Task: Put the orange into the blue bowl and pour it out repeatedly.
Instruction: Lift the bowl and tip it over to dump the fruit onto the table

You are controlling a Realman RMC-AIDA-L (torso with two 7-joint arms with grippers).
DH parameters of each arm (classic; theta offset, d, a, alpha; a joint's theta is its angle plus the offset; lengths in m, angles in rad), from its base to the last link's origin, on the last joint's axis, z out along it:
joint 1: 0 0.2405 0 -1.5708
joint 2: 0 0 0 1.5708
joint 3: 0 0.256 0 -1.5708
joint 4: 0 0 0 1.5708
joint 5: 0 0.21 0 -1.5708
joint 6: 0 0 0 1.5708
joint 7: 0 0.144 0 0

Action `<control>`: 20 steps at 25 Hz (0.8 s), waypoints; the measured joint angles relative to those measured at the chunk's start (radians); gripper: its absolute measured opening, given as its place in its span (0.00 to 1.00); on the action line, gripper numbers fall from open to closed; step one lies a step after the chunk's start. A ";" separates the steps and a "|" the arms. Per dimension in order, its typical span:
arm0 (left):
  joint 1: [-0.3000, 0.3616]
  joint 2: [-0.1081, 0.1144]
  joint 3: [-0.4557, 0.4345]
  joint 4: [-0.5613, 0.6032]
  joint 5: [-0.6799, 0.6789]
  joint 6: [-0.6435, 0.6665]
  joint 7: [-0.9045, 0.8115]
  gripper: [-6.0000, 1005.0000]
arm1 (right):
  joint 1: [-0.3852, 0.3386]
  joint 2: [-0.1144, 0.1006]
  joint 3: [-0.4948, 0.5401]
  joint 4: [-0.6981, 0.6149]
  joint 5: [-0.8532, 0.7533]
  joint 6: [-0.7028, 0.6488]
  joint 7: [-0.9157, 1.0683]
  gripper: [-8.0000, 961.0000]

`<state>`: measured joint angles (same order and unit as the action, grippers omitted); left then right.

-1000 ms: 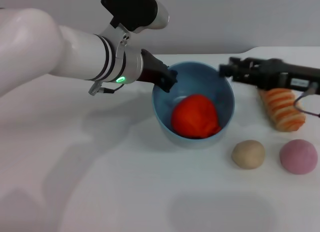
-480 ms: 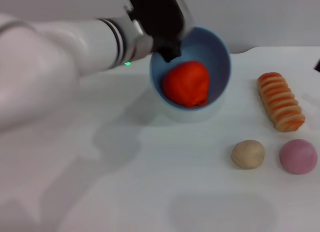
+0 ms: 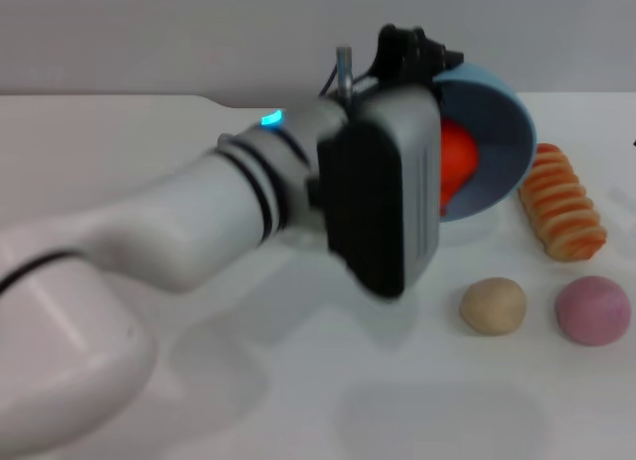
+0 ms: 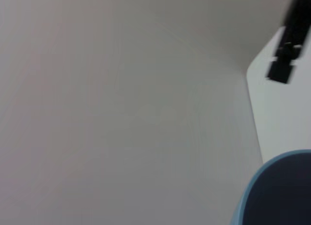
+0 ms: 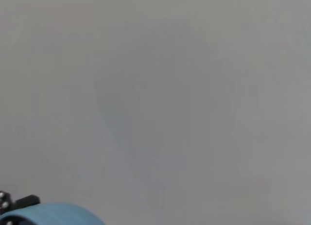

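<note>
The left pincer [image 3: 422, 58] is clamped on the rim of the bowl [image 3: 497, 132], holding it lifted above the counter [image 3: 298, 400] and tipped on its side, with the orange [image 3: 455, 162] inside it. A striped loaf [image 3: 562, 204] lies just beside the bowl, with a beige ball [image 3: 493, 306] and a pink ball [image 3: 593, 310] nearer the robot. The right pincer is empty; whether it is open or closed cannot be told.

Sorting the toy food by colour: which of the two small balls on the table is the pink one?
The pink ball is the one nearer the table's right edge, below the striped bread loaf. The beige ball beside it lies closer to the left arm.
</note>
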<state>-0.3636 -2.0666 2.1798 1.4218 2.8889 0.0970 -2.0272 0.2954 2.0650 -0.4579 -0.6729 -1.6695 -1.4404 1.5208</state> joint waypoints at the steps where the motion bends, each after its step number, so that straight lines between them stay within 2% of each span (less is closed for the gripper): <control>1: 0.017 0.000 0.016 -0.007 0.000 -0.043 0.067 0.00 | 0.004 0.000 0.000 0.001 0.000 0.005 0.000 0.63; 3: 0.034 -0.001 0.027 -0.014 0.000 -0.075 0.122 0.00 | 0.014 0.000 0.000 0.006 -0.001 0.020 0.000 0.63; 5: 0.083 -0.005 0.070 -0.051 0.000 -0.216 0.304 0.00 | 0.018 0.000 -0.001 0.012 -0.001 0.023 0.000 0.63; 9: 0.104 -0.007 0.103 -0.099 0.000 -0.345 0.410 0.00 | 0.027 -0.002 -0.003 0.028 -0.002 0.029 -0.001 0.63; 16: 0.118 -0.006 0.141 -0.181 0.001 -0.580 0.455 0.00 | 0.028 -0.001 0.000 0.029 -0.003 0.037 -0.001 0.63; 20: 0.119 -0.006 0.153 -0.213 -0.002 -0.640 0.455 0.00 | 0.027 -0.001 0.001 0.041 0.000 0.039 -0.001 0.63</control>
<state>-0.2444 -2.0729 2.3326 1.2092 2.8869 -0.5434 -1.5722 0.3226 2.0638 -0.4573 -0.6323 -1.6694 -1.4018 1.5200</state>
